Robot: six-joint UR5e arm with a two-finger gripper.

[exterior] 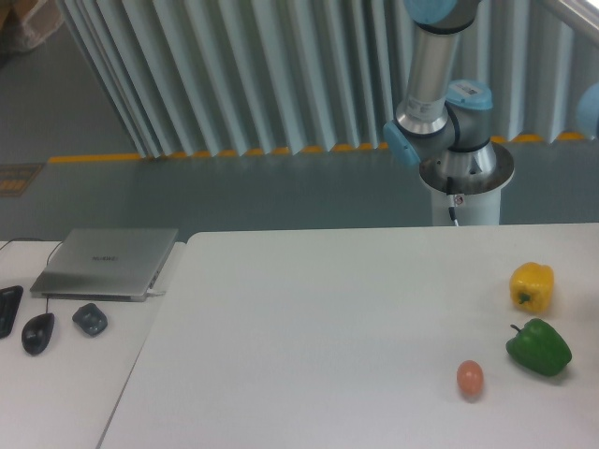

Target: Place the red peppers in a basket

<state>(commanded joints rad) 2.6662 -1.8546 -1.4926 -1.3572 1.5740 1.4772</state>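
Yellow pepper, green pepper, orange egg, laptop.

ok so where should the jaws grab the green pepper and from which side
Grip the green pepper across its wide body, coming straight down from above. It lies tilted on the table with its stem pointing up-left, so the rounded flanks are free; the stem looks too thin to hold.

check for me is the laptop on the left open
No, the laptop lies shut flat, with the mouse in front of it.
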